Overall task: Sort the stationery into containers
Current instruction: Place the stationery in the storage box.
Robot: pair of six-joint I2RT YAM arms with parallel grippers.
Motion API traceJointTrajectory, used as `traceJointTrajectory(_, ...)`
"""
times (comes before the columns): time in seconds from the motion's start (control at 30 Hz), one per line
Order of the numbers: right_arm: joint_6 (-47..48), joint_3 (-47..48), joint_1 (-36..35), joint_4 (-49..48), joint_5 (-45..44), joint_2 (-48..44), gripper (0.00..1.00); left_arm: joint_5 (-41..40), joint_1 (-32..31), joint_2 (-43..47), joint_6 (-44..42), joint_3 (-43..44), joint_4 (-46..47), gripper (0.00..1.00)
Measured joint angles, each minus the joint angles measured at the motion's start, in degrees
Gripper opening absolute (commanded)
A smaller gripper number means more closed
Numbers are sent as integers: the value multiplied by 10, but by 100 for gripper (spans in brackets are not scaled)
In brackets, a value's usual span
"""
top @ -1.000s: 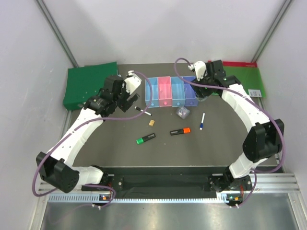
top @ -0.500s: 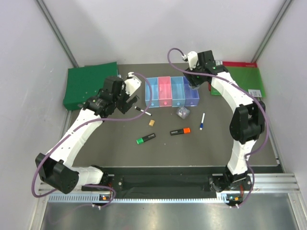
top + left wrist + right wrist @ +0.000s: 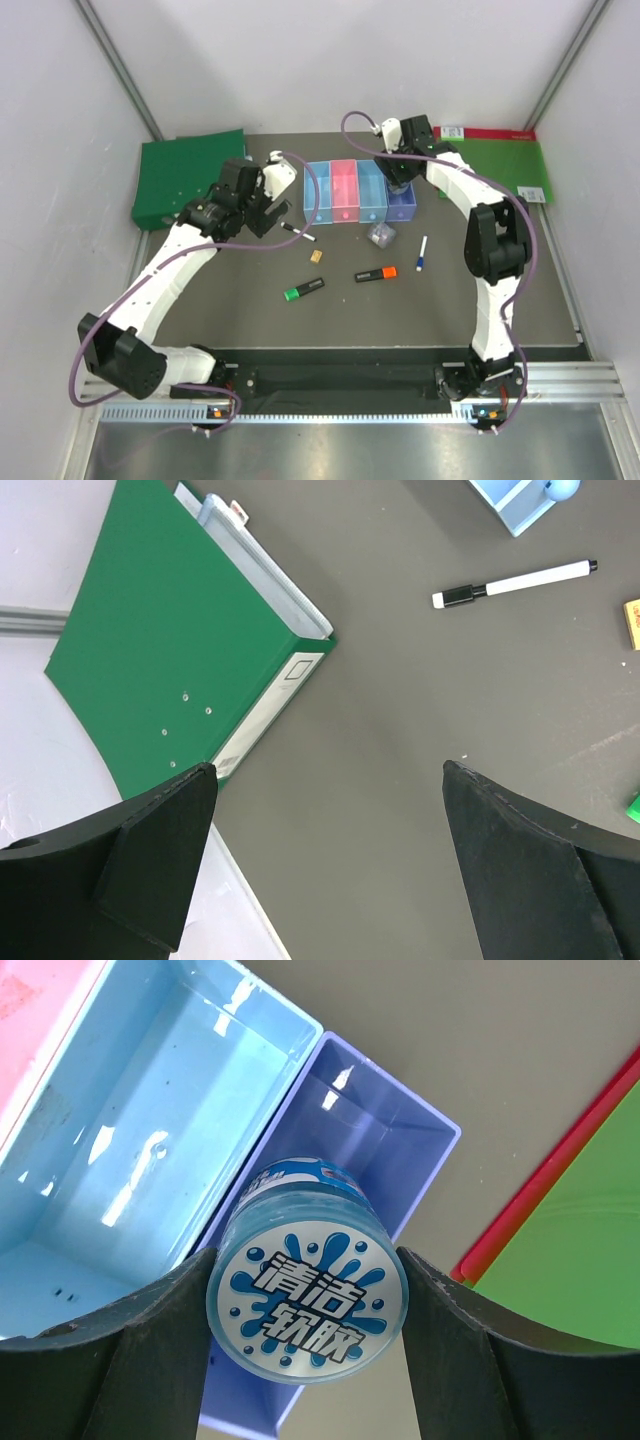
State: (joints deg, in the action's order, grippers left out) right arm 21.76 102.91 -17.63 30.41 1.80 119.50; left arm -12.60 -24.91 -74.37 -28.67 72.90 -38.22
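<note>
The dark grey surface (image 3: 240, 290) carries four joined translucent trays (image 3: 343, 195), green folder (image 3: 185, 175), red-edged green board (image 3: 515, 170), black-white marker (image 3: 298, 232), tan block (image 3: 316, 257), green-capped highlighter (image 3: 303, 290), orange-capped highlighter (image 3: 375, 274), clear clip box (image 3: 381, 234), blue-white pen (image 3: 422, 253).

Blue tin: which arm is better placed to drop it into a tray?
Right. The right tool holds the tin above the purple-blue tray; the left tool hangs open near the green folder.

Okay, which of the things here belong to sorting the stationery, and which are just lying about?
For the job: trays, tin, marker, pen, green highlighter, orange highlighter, tan block, clip box.

Just lying about: green folder, green board.
</note>
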Motion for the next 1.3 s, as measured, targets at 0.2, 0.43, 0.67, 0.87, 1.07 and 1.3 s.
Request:
traceJointTrajectory(0.2, -5, 3, 0, -20, 0, 14, 13, 4, 0, -10, 0, 0, 0, 99)
traceJointTrajectory(0.43, -5, 4, 1, -32, -4, 22, 27, 9, 0, -12, 0, 1, 0, 99)
traceJointTrajectory(0.67, 2, 3, 0, -68, -11, 23, 38, 12, 0, -14, 0, 1, 0, 99)
traceJointTrajectory(0.87, 7, 3, 0, -87, -20, 23, 53, 12, 0, -21, 0, 1, 0, 99)
traceJointTrajectory(1.07, 10, 1, -2, -92, -27, 25, 59, 12, 0, -21, 0, 2, 0, 99)
traceJointTrajectory(1.3, 12, -9, -3, -103, -28, 25, 67, 13, 0, -29, 0, 10, 0, 99)
